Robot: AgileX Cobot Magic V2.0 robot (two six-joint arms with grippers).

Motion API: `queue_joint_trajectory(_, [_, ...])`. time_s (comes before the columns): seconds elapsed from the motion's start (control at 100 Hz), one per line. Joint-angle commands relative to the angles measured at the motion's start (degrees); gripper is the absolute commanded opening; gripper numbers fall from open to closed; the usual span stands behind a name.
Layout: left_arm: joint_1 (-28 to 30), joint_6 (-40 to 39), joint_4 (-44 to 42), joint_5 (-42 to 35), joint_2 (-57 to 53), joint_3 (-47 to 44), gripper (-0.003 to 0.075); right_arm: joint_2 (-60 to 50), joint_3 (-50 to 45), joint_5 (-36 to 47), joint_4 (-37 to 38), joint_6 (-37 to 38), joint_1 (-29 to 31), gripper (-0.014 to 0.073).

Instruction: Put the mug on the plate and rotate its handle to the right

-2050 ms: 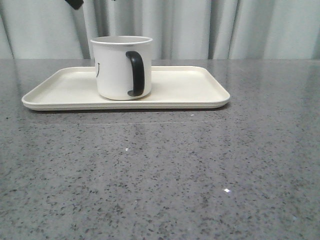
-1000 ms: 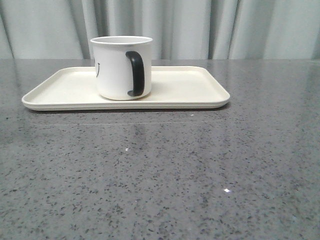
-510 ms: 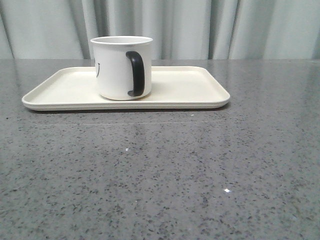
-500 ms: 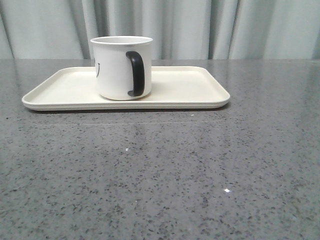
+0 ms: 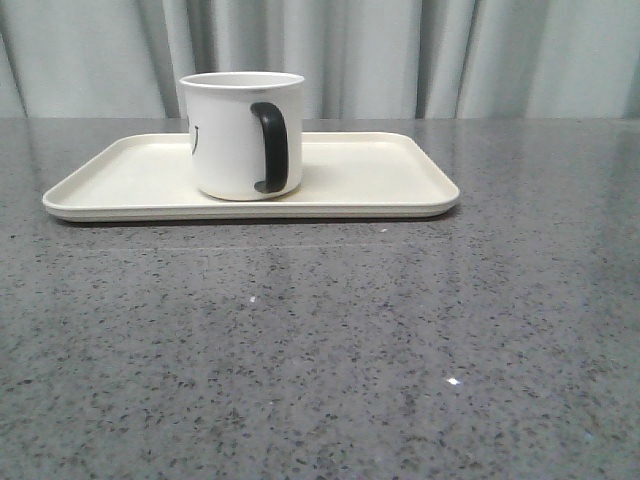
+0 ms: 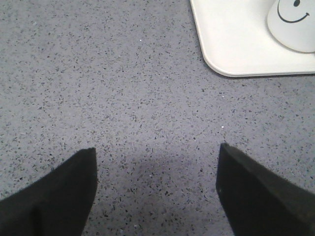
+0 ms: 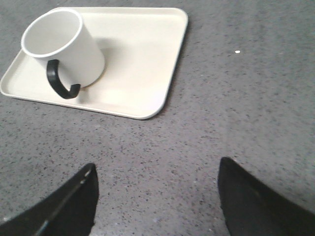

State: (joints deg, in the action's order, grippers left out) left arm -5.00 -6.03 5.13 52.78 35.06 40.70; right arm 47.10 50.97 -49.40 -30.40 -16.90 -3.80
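Observation:
The white mug [image 5: 240,135] stands upright near the middle of the cream plate [image 5: 380,175]. Its black handle [image 5: 270,148] faces the camera, a little right of the mug's middle. In the right wrist view the mug [image 7: 64,44] sits on the plate [image 7: 142,59] with the handle [image 7: 60,84] pointing toward that gripper. The left wrist view shows the smiley face on the mug [image 6: 294,22] and a corner of the plate [image 6: 231,44]. My left gripper [image 6: 156,162] and right gripper [image 7: 156,177] are both open, empty, over bare table well away from the plate. Neither shows in the front view.
The grey speckled table [image 5: 330,340] stretches from the plate to the near edge. A pale curtain [image 5: 400,50] hangs behind the table's far edge.
Earlier a dark piece of an arm showed at the top left of the front view; it is gone now. The mug and plate have not moved.

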Motion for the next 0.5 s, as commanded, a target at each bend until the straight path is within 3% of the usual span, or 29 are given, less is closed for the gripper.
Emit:
queue_joint_trajectory(0.0, [0.1, 0.0, 0.4, -4.0, 0.0, 1.5, 0.0493, 3.7, 1.9, 4.6, -7.3, -5.2, -0.2, 0.0521])
queue_joint_trajectory(0.16, [0.1, 0.0, 0.4, -4.3, 0.0, 1.5, 0.0493, 9.6, 3.8, 7.3, -9.3, -7.0, -3.5, 0.0521])
queue_joint_trajectory(0.49, [0.1, 0.0, 0.4, -4.4, 0.0, 1.5, 0.0493, 24.1, 17.9, 11.6, -6.4, -6.7, -17.5, 0.0521])
